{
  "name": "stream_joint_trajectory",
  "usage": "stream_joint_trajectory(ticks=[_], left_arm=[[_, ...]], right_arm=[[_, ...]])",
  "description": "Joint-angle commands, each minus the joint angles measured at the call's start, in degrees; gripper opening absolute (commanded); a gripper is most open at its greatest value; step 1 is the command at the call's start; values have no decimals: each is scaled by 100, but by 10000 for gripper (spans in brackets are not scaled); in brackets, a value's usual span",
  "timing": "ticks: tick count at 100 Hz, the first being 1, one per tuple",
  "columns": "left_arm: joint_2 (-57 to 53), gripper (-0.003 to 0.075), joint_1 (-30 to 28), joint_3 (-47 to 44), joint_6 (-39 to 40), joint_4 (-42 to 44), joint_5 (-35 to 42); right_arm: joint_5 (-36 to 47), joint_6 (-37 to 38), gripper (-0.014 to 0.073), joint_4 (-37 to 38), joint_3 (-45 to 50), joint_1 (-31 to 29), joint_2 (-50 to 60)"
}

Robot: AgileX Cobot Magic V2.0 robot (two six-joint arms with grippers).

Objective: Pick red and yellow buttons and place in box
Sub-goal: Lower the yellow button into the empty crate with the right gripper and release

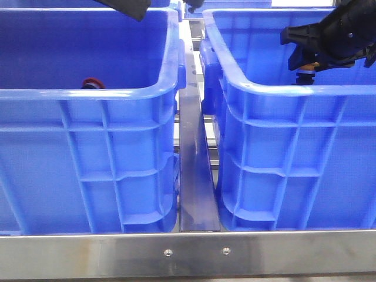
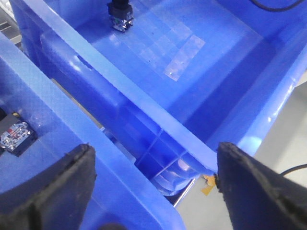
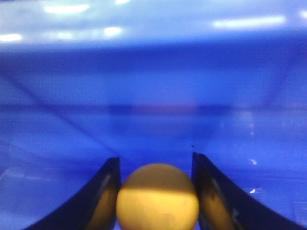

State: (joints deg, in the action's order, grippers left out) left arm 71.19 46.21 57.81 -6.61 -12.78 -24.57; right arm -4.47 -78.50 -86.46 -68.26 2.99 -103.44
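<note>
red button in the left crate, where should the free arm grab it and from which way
Likely by the round red cap of the red button, fingers across its sides, coming straight down from above. It lies low in the left crate away from the near wall, so the tall walls block a sideways approach. The left gripper is open and empty; how the button is tilted cannot be told.

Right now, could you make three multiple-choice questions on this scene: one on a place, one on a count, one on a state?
1. Where is the red button?
A. in the left crate
B. on the metal rail
C. in the right gripper

2. How many blue crates does the front view show?
A. one
B. two
C. four

3. The right gripper is:
A. open and empty
B. shut on the yellow button
C. shut on the red button

Answers: 1 A, its red cap peeks over the left crate's near rim. 2 B, the left one and the right crate flank the rail. 3 B, the yellow button sits between its fingers.
</note>
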Motion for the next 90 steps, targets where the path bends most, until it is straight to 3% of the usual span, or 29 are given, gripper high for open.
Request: stream_joint_trajectory(ticks=[1,21,43,90], left_arm=[[-164,491,50,157,-9,-88,438],[-164,491,50,157,-9,-88,438],[-164,491,50,157,-9,-88,438],[-164,491,50,157,-9,-88,438]], right_arm=[[27,-87,270,-64,-195,-22,263],[27,-87,275,-64,-195,-22,263],[22,-87,408,-64,-195,-22,263],[29,-87,411,-64,-163,-22,457]])
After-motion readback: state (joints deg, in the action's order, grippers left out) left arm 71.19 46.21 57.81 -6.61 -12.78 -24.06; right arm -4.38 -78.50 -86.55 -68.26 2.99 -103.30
